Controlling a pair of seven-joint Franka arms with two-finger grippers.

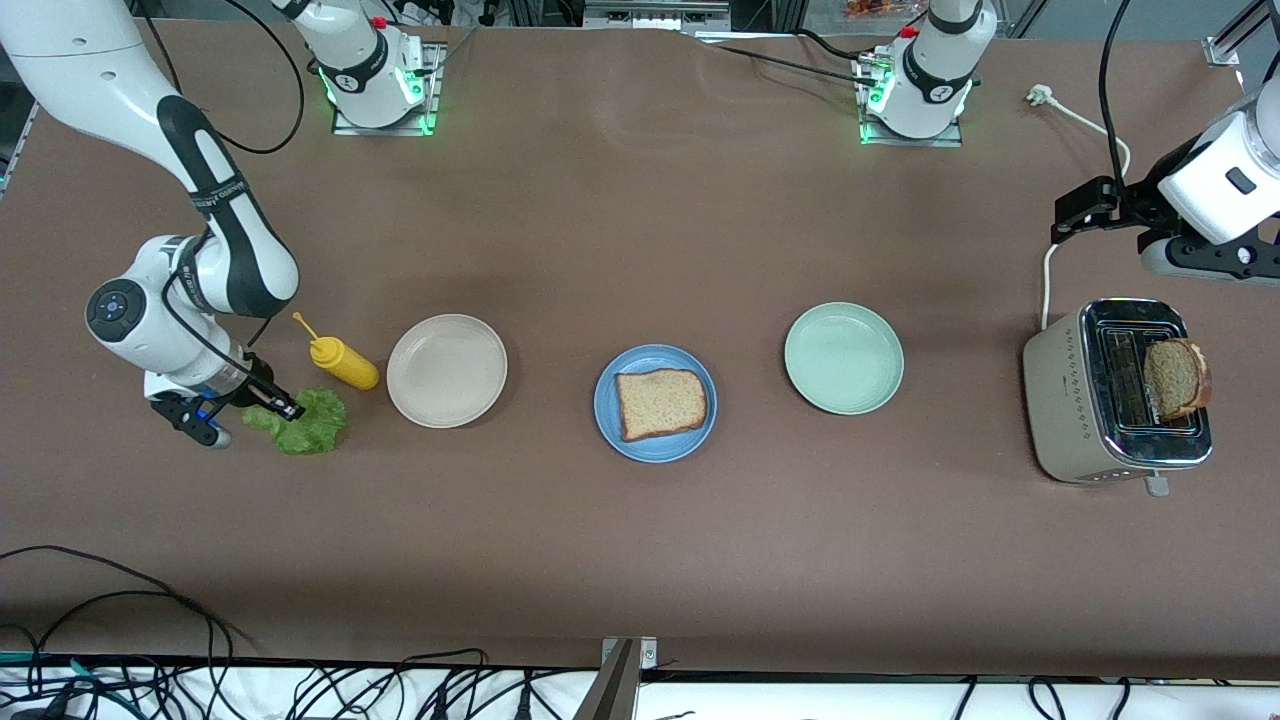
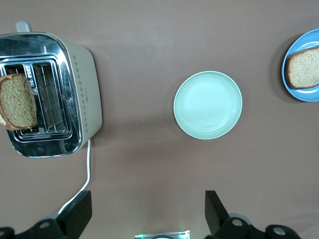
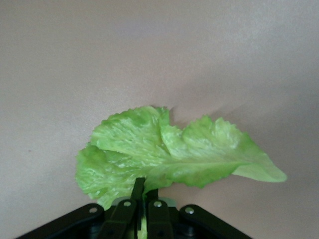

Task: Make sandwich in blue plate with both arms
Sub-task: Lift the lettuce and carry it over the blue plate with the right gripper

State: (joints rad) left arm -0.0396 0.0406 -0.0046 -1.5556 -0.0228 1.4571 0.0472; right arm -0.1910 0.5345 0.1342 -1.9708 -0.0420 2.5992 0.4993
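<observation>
The sandwich is part-built: one bread slice (image 1: 660,403) lies on the blue plate (image 1: 608,418), which sits mid-bench between the beige plate (image 1: 446,370) and the pale green plate (image 1: 843,358). The lettuce leaf (image 1: 300,422) lies on the bench (image 1: 640,560) toward the right arm's end from the blue plate, next to the beige plate and the mustard bottle (image 1: 343,362). The right pincer (image 3: 144,195) is clenched on the leaf's edge, so the step in hand looks like picking up the lettuce. Next it likely needs lifting and carrying onto the bread. The left pincer (image 2: 148,211) waits released above the bench near the toaster (image 1: 1060,400), where the second slice (image 1: 1175,377) stands.
</observation>
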